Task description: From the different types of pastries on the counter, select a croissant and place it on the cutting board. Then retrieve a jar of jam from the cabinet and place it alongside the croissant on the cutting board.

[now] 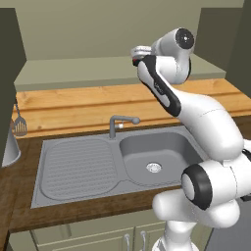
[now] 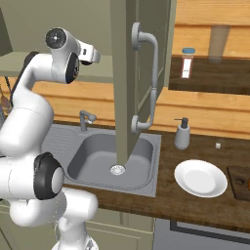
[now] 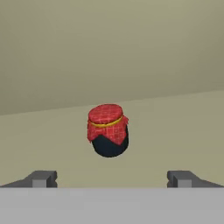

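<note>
Jar of jam retrieval: approach phase | gripper fingers spread wide, empty, aimed at jar | jar upright on cabinet shelf, centred ahead, not yet between fingers | next: advance straight in, close on dark body below red cloth lid | cutting board far right on counter

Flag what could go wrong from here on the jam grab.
1. In the hand view the jar of jam stands ahead of the open tool, not yet between its fingers; advancing off-centre could knock it over on the cabinet shelf.
2. The open cabinet door hangs over the sink; pulling the arm back out may clip it.
3. The round white plate sits beside the cutting board, so a sloppy placement could land there.
</note>
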Controlling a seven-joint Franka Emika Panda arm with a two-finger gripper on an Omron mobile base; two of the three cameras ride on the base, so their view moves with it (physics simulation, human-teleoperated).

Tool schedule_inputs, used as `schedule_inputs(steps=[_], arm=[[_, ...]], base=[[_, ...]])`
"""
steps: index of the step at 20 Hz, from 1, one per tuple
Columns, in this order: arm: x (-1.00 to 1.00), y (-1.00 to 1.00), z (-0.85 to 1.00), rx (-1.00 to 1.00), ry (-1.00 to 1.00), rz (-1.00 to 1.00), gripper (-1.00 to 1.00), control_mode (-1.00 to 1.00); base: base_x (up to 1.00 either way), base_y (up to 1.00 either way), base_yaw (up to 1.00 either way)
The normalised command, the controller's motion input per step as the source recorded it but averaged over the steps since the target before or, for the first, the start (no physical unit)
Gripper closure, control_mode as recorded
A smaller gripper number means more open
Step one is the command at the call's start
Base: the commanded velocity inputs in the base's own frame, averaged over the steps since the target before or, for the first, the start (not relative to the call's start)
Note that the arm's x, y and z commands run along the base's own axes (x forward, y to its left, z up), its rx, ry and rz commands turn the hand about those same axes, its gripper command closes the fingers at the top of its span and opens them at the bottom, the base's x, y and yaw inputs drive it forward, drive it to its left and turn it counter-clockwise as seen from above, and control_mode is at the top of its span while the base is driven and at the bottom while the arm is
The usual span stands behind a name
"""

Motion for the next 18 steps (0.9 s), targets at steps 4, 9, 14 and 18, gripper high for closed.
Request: schedule_inputs(steps=[4, 9, 14, 18], arm=[[0.12, 0.00, 0.00, 0.00, 0.00, 0.00, -1.00, -1.00], [0.15, 0.02, -0.01, 0.00, 0.01, 0.00, -1.00, -1.00], [0.26, 0.01, -0.06, 0.00, 0.01, 0.00, -1.00, -1.00], [0.22, 0.05, -0.22, 0.00, 0.01, 0.00, -1.00, -1.00]], base=[[0.00, 0.00, 0.00], [0.00, 0.00, 0.00], [0.00, 0.00, 0.00], [0.00, 0.00, 0.00]])
